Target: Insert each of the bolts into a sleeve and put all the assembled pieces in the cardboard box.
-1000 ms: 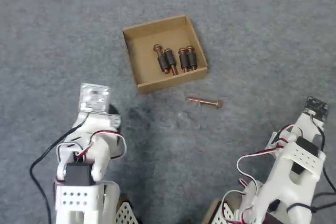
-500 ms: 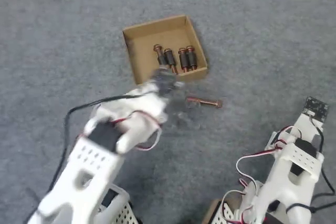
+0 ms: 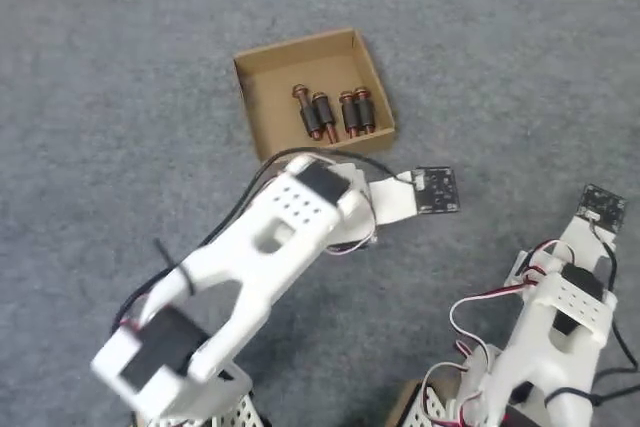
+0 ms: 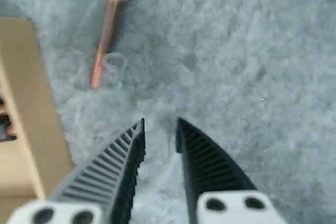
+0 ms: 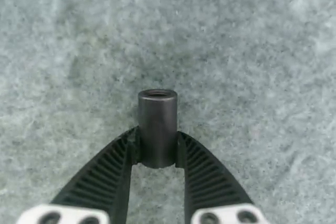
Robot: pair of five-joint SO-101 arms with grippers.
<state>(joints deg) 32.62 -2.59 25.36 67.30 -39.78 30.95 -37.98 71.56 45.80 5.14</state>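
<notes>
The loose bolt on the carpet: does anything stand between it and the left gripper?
Nothing visible does. Bare carpet lies between the left gripper and the bolt; the cardboard box sits off to the side.

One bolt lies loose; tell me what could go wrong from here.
1. The bolt lies near the cardboard box; the left gripper, jaws only narrowly apart, may nudge either one instead of gripping.
2. The right gripper pinches the sleeve by one end only; it could tilt or slip during insertion.
</notes>
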